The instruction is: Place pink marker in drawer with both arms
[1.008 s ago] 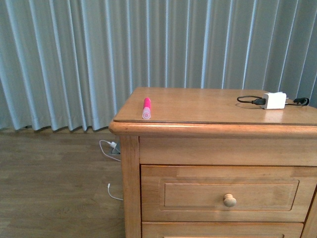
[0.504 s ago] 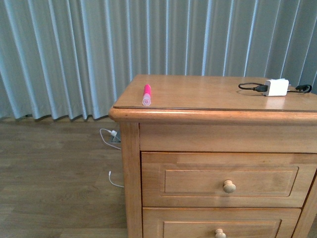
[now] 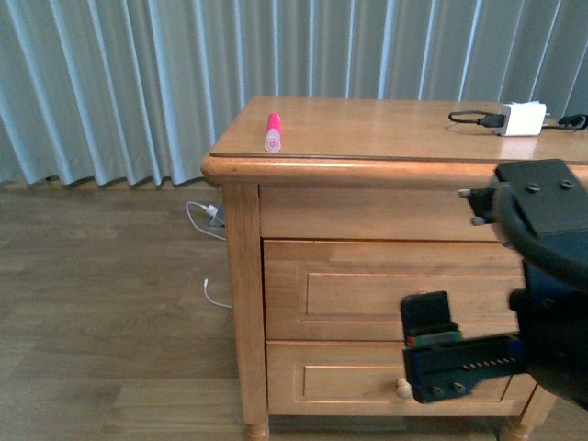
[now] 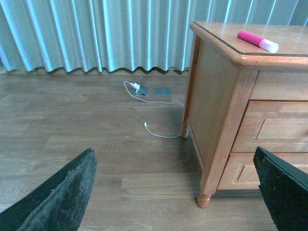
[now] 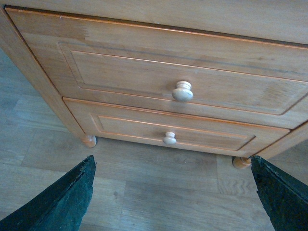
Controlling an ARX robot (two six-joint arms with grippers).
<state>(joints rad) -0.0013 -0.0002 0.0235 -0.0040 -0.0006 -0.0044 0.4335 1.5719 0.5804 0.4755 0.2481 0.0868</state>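
The pink marker (image 3: 273, 131) lies upper left in the front view, on the dresser top (image 3: 386, 129), while only the right wrist view shows the shut drawer (image 5: 120, 67) and its knob (image 5: 182, 91), and the left gripper (image 4: 174, 151) and right gripper (image 5: 172, 161) both gape empty.

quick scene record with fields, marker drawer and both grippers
marker: pink marker lying on dresser top, near its front left corner
drawer: top drawer shut, knob untouched
left gripper: open, empty
right gripper: open, empty, facing the drawer
other: white charger on top, right side
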